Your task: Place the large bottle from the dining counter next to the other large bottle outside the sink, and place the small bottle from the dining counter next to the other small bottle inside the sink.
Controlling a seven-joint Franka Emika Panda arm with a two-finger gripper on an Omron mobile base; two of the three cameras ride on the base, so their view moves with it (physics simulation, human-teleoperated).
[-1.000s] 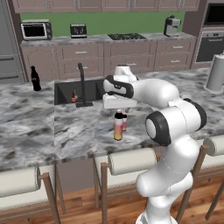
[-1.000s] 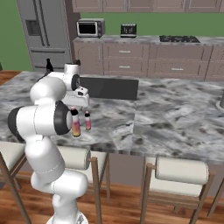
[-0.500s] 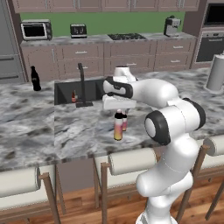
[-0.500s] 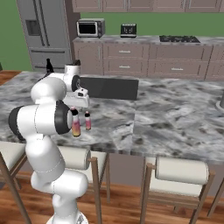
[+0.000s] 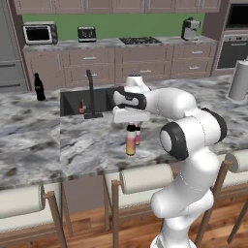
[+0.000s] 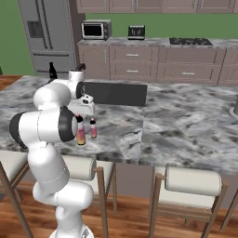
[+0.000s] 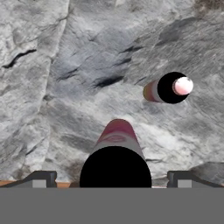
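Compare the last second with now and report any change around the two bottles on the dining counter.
Only the gripper has come down a little. The gripper still hangs open straight above the large bottle, gripping nothing. The small bottle stands beside it on the dining counter as before.

In the hand view the large bottle (image 7: 116, 168) is seen cap-on: its dark cap hides most of the body and the lower edge cuts it off. The small bottle (image 7: 168, 89) likewise shows little beyond its top. From the left base, the hand (image 5: 131, 116) covers the large bottle's neck, and the small bottle (image 5: 138, 136) stands half hidden behind it. The bottle in the sink (image 5: 82, 106) is too small to make out.
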